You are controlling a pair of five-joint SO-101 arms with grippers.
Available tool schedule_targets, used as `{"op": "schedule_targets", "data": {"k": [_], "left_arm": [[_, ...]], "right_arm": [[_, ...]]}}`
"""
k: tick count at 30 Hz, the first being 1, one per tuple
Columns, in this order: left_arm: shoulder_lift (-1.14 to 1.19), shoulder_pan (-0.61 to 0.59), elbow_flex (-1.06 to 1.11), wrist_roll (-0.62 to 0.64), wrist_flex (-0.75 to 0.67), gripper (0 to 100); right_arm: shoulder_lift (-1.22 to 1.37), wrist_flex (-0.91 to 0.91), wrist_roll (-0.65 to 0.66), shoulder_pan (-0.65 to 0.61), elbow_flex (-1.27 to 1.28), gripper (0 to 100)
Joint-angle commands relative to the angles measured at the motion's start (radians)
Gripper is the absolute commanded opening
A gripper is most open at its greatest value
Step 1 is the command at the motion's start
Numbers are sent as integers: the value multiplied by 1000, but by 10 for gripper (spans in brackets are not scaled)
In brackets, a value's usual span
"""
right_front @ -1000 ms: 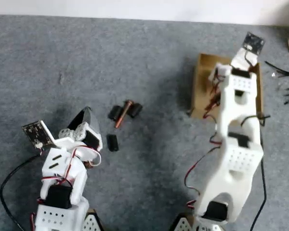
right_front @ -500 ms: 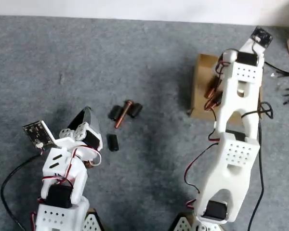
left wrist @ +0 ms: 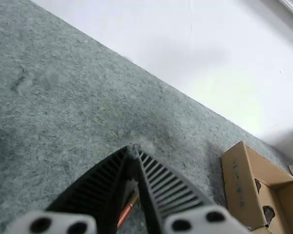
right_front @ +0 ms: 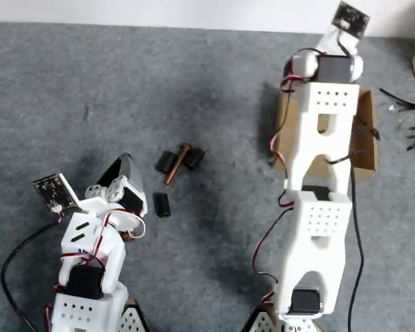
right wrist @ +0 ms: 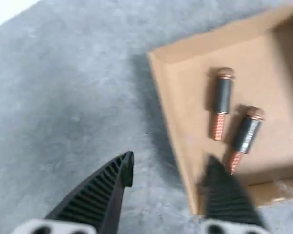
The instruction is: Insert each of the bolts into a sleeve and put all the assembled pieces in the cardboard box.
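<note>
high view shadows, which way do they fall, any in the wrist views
High view: soft shadow on the mat left of the cardboard box. Right wrist view: a dark band on the mat along the box's outer wall. Left wrist view: a faint grey shadow on the white surface beyond the mat.

The right arm (right_front: 321, 138) is hanging over the box (right_front: 366, 131), while well apart from the box a bolt (right_front: 177, 164) is lying between two sleeves (right_front: 164, 162) (right_front: 195, 158), a third sleeve (right_front: 162, 205) sitting farther off.
</note>
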Motion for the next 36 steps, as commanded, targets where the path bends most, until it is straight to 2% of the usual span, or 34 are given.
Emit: {"op": "schedule_targets", "data": {"k": [1,6,17,36], "left_arm": [[-15,-16,21,-6,3,7],[-15,-16,21,-6,3,8],[-15,-16,21,-6,2,9],[-15,-15,21,-6,2,10]], "right_arm": [[-84,21,-11,-59,-19,19],[-171,21,-9,-120,110,11],[-504,16,-8,-272,598,11],[-788,16,-11,-289,960,11]]}}
